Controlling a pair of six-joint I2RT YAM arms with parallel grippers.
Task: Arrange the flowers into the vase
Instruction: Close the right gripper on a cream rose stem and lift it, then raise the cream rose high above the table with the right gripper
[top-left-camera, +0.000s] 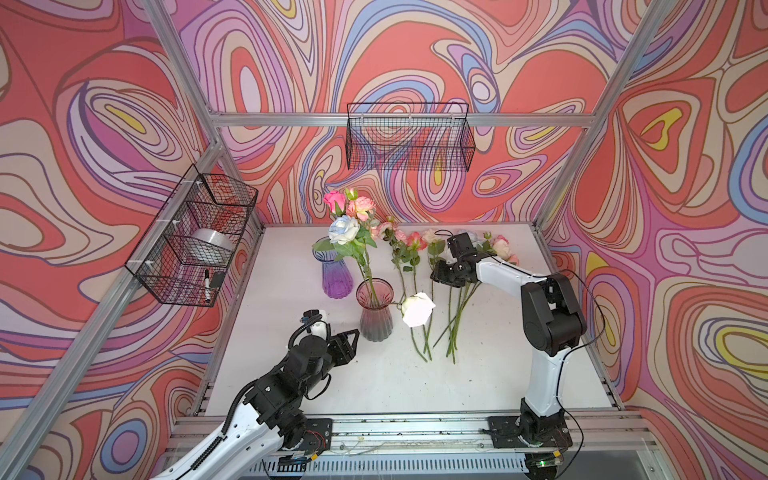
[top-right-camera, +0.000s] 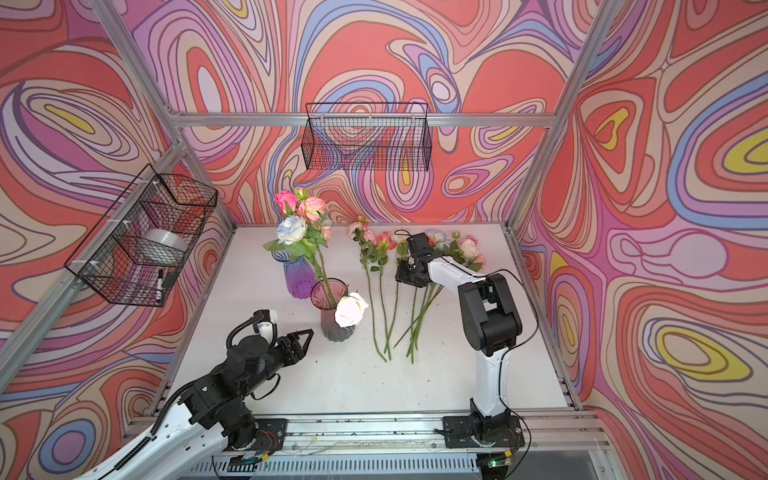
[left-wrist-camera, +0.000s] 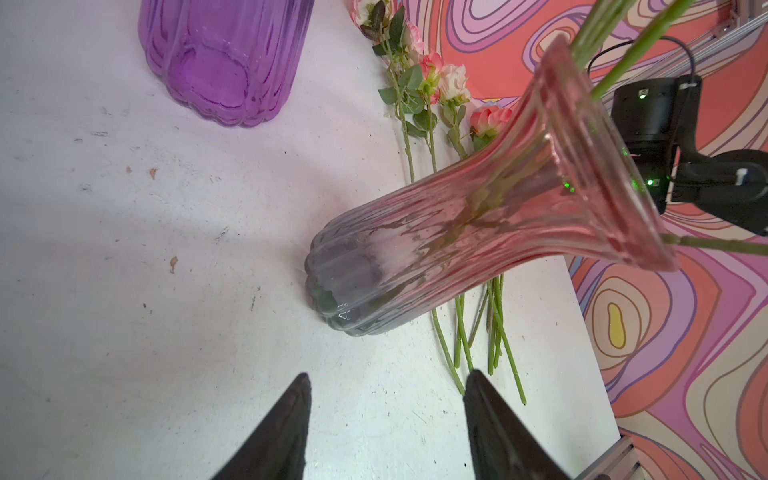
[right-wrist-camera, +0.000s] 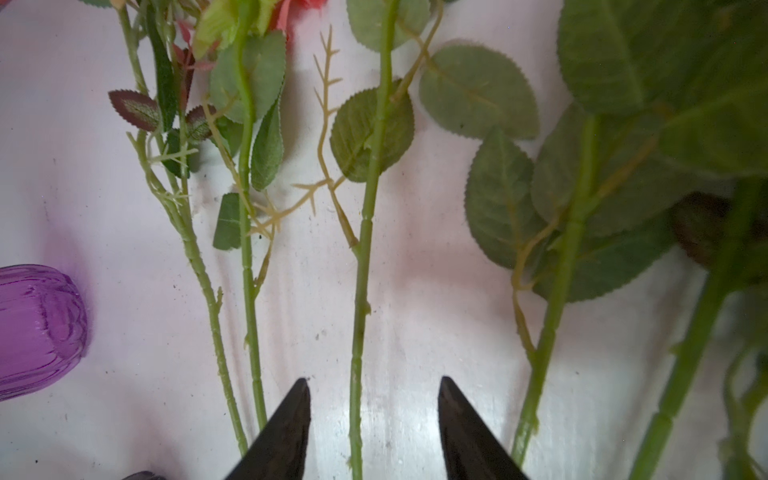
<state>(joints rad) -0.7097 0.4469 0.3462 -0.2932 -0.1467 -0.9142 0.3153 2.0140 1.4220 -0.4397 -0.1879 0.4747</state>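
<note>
Pointing downward, the right gripper (right-wrist-camera: 374, 380) straddles one thorny green rose stem (right-wrist-camera: 362, 291), jaws parted. The left gripper (left-wrist-camera: 386, 374), also parted, faces the ribbed pink-grey glass vase (left-wrist-camera: 457, 249).

Overall light: bright, even and diffuse in both top views; the patterned walls (top-left-camera: 415, 62) read saturated.
Shadows: faint and soft-edged on the white tabletop (top-left-camera: 415, 386); in the left wrist view a broad grey one lies beside the pink vase (left-wrist-camera: 478, 232).
Glare: the white rose (top-left-camera: 417, 309), at 3 o'clock of the pink vase, is blown out, its petals without detail; in the right wrist view the white tabletop shines beside the central stem (right-wrist-camera: 361, 291).
Colour cast: violet tint on the white tabletop beside the purple vase (right-wrist-camera: 37, 328).
Focus: in the right wrist view the big leaves (right-wrist-camera: 623, 166) nearest the lens are blurred, while the central stem is sharp.
Distortion: the frame posts (top-left-camera: 580, 145) splay toward 10 and 2 o'clock in both top views.
</note>
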